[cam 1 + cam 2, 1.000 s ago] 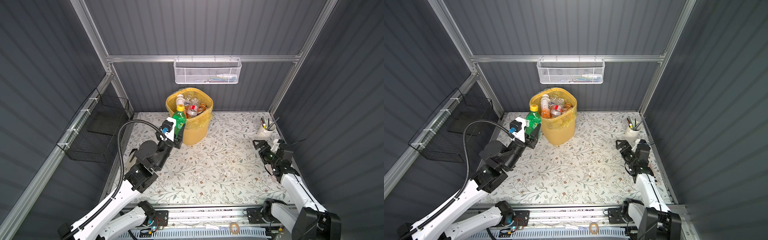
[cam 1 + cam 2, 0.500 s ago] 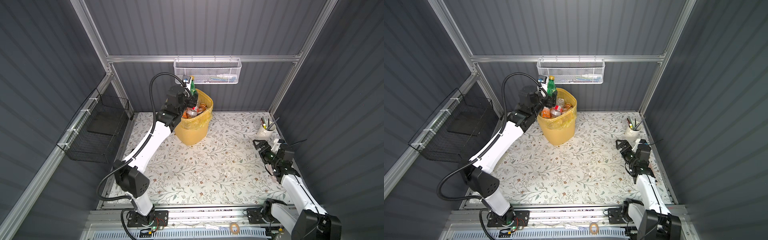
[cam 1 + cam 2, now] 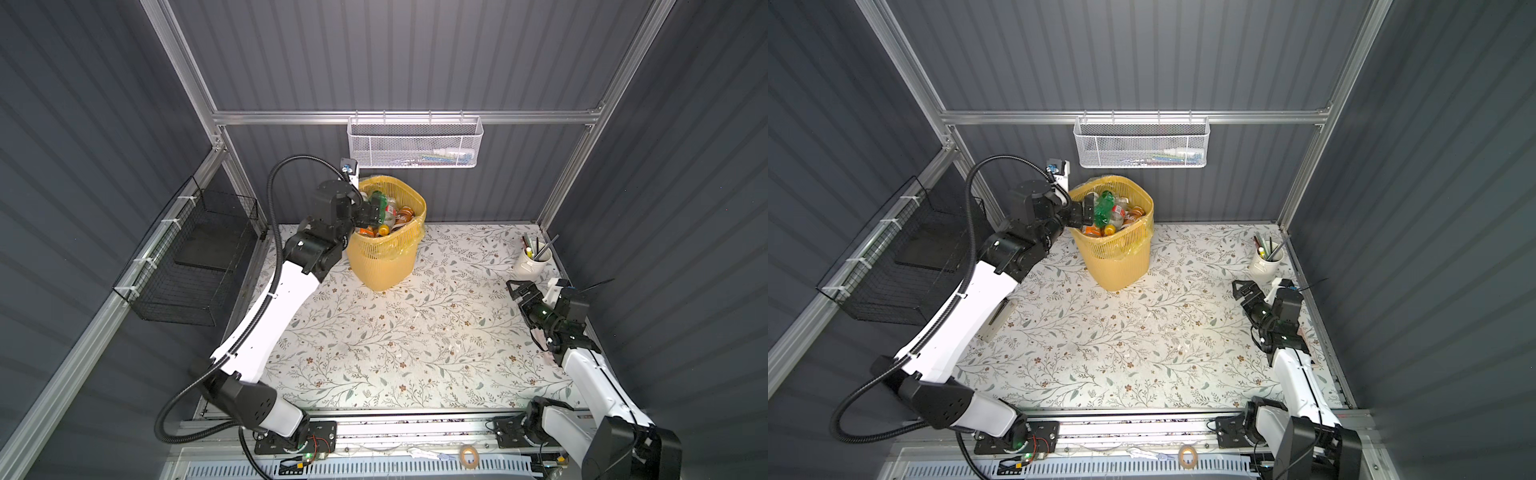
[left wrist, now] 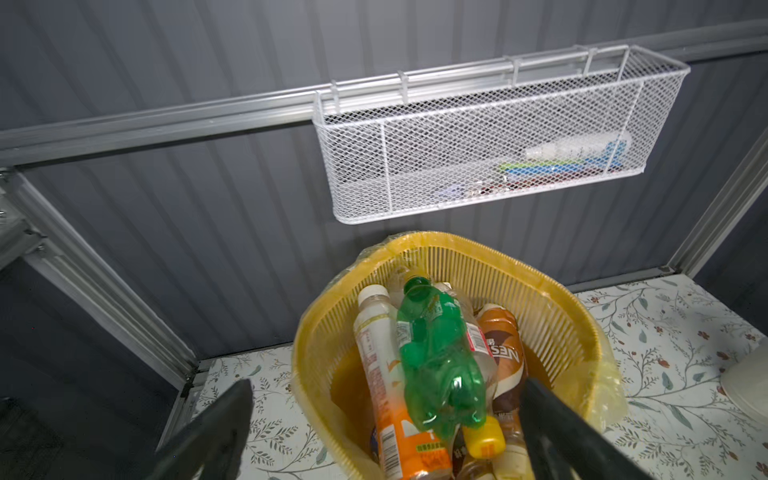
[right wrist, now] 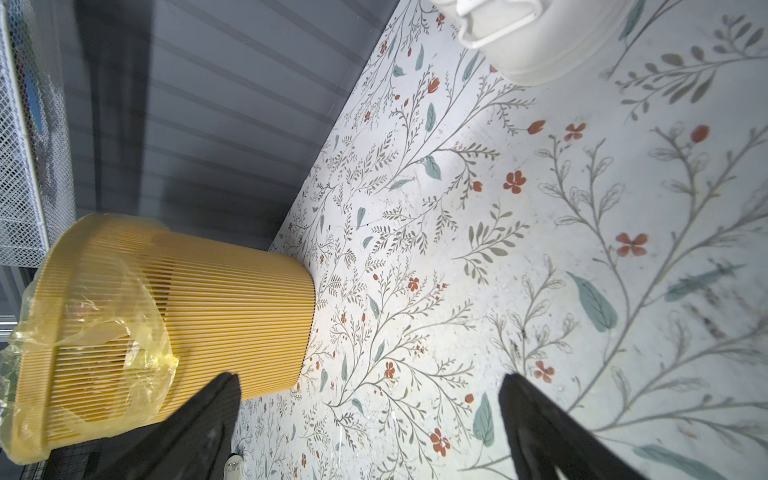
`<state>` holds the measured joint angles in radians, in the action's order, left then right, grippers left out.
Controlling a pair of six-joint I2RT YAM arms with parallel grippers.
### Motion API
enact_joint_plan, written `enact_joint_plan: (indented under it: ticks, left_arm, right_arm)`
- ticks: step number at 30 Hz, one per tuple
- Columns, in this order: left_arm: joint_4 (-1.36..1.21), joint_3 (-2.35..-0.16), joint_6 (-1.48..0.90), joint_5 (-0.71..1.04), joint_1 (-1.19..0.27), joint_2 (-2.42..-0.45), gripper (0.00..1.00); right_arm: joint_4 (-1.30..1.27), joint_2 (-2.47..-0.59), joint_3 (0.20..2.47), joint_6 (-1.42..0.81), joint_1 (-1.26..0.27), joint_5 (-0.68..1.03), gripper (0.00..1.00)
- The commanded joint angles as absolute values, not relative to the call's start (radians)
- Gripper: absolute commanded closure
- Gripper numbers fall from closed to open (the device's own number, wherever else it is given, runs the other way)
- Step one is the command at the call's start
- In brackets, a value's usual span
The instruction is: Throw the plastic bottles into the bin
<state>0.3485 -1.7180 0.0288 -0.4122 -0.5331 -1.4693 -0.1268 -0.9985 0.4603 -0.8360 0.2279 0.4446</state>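
The yellow lattice bin stands at the back of the floral table, holding several plastic bottles. A green bottle lies on top of the pile, beside a white bottle with an orange label and a brown-labelled one. My left gripper hangs open over the bin's left rim, its fingers wide either side of the green bottle and apart from it. My right gripper stands open and empty low over the table at the right.
A white mesh basket hangs on the back wall just above the bin. On the left wall hangs a black wire basket. A white cup of pens stands just beyond my right gripper. A tape roll lies by the front rail.
My left arm swung from beside the bin to over it with the green bottle, then opened; the bottle now lies in the bin. The right arm has not moved.
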Motion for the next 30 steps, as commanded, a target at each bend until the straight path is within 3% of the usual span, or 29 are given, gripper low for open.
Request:
enact_joint_plan:
  ticks: [1, 11, 19, 27, 30]
  left_arm:
    - [0.321, -1.61, 0.002, -0.448, -0.534, -1.424, 0.01]
    - [0.183, -1.068, -0.064, -0.66, -0.532, -1.163, 0.01]
    - [-0.014, -0.733, -0.047, -0.908, -0.521, -1.125, 0.0]
    - [-0.284, -0.525, -0.068, -0.941, -0.413, -1.169, 0.0]
    - [-0.458, -0.443, -0.033, -0.843, -0.35, -1.198, 0.0]
  right_arm:
    - [-0.13, -1.001, 0.468, -0.772, 0.23, 0.42, 0.01]
    - [-0.132, -0.926, 0.478, -0.439, 0.231, 0.274, 0.01]
    - [-0.506, -0.907, 0.308, -0.192, 0.216, 0.182, 0.01]
    - [-0.888, -1.25, 0.271, -0.075, 0.113, 0.093, 0.01]
    - [-1.09, -1.464, 0.28, 0.01, 0.033, 0.078, 0.01]
